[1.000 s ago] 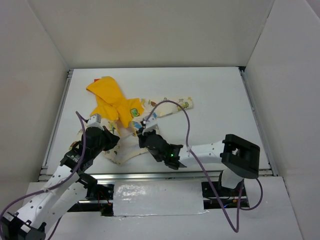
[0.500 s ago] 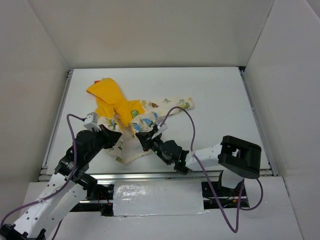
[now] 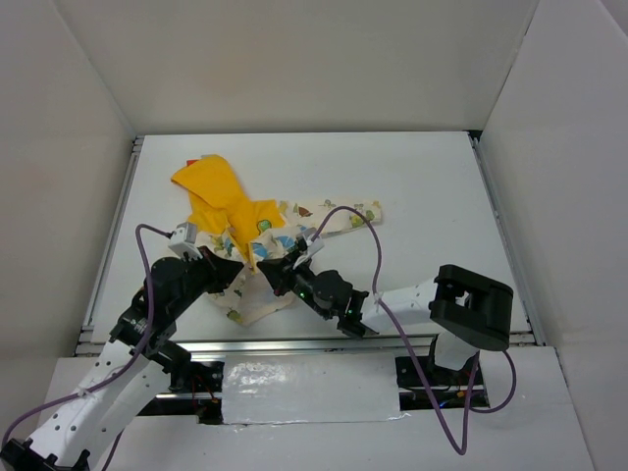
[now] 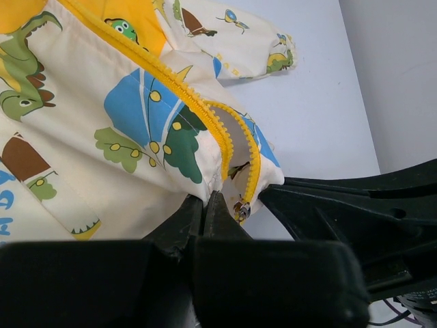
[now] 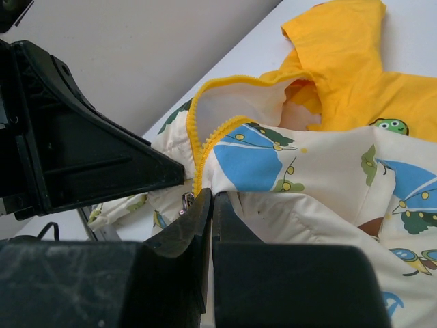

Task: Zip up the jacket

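Note:
The jacket lies at the left-middle of the table, yellow hood to the far left, one dinosaur-print sleeve stretched right. My left gripper is shut on the cream hem beside the yellow zipper's bottom end. The metal zipper slider hangs just right of my left fingertips. My right gripper is shut on the opposite front panel's lower edge, with the slider just left of it. The two grippers nearly touch. The zipper teeth part near the bottom.
The white table is walled at the back and both sides. A metal rail runs along the near edge, with foil tape below it. Purple cables loop over both arms.
Both grippers have closed in on each other at the jacket's lower front; the left moved right, the right moved left. The hem has bunched and lifted between them.

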{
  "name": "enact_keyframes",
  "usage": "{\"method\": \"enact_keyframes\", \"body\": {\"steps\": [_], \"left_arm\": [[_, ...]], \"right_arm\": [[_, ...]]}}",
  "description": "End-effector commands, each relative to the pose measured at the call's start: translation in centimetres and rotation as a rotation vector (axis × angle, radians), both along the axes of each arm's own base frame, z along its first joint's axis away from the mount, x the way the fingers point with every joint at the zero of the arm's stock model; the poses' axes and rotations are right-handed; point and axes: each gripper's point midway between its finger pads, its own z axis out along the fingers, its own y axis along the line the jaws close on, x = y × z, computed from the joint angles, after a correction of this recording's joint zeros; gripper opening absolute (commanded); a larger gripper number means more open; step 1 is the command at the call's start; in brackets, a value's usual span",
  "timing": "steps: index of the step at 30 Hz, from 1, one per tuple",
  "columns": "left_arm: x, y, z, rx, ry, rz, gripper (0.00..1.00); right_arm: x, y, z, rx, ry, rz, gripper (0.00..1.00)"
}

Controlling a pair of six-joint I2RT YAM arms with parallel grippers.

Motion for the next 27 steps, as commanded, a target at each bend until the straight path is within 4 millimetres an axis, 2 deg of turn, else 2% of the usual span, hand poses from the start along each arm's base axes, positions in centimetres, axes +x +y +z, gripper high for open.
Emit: {"method": "enact_keyframes", "body": {"steps": [1, 10, 27], "left_arm": [[0.4, -0.6, 1.6, -0.03, -0.071, -0.025, 0.0], [0.0, -0.8, 1.8, -0.05, -0.083, -0.042, 0.0], [0.0, -1.2, 1.4, -0.066, -0.08, -0.057, 0.0]], "right_arm": [[0.3, 0.7, 2.4, 0.083, 0.007, 0.018, 0.0], [1.1, 0.6, 2.0, 0.096, 0.035, 0.064, 0.0], [1.0, 1.1, 1.7, 0.11, 0.047, 0.12, 0.0]]}}
